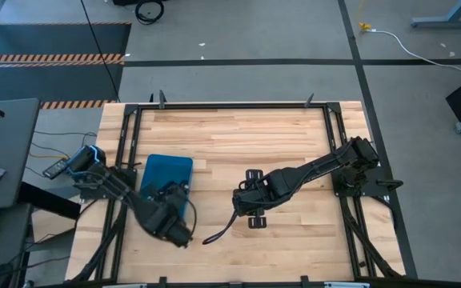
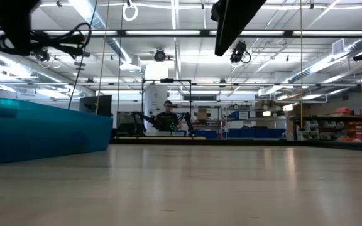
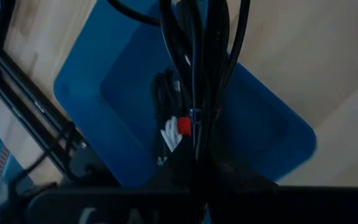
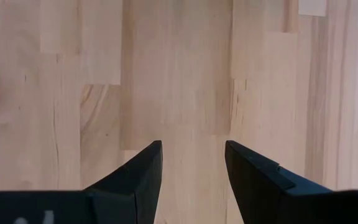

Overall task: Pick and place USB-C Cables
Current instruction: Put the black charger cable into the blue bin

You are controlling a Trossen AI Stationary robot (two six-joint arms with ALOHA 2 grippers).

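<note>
One black cable bundle [image 3: 201, 74] clamped between the left gripper's [image 3: 197, 158] fingers above the blue bin [image 3: 260, 134], more cables [image 3: 166, 118] seen below, right gripper's [image 4: 191, 163] fingers spread over bare tabletop [image 4: 179, 68].

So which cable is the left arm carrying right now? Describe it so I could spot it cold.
Start at the blue bin on the left half of the wooden table. The left gripper hangs above it, shut on a black cable bundle. Unlike the cables already lying in the bin, this bundle is off the surface, pinched between the fingers.
</note>
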